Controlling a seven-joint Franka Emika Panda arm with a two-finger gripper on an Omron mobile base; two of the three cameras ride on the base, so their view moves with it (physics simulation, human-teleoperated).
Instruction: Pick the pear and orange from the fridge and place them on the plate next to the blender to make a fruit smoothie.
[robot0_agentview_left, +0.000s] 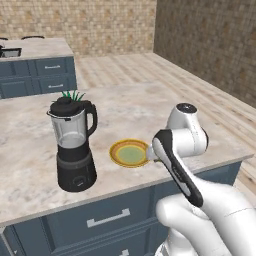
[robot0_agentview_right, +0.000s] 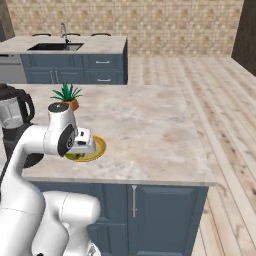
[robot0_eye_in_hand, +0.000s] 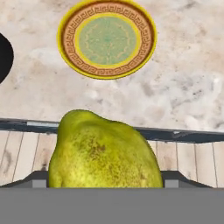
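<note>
The gripper (robot0_eye_in_hand: 105, 186) clamps the pear (robot0_eye_in_hand: 104, 151) — held above the counter edge (robot0_eye_in_hand: 192, 135), with the bare plate (robot0_eye_in_hand: 107, 39) at twelve o'clock — blender (robot0_agentview_left: 74, 145) beside it.

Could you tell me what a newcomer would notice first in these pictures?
In the hand view, the big yellow-green pear fills the foreground, held in the gripper above the counter's edge. Beyond it the empty plate lies on the marble counter, with the black blender beside it.
</note>
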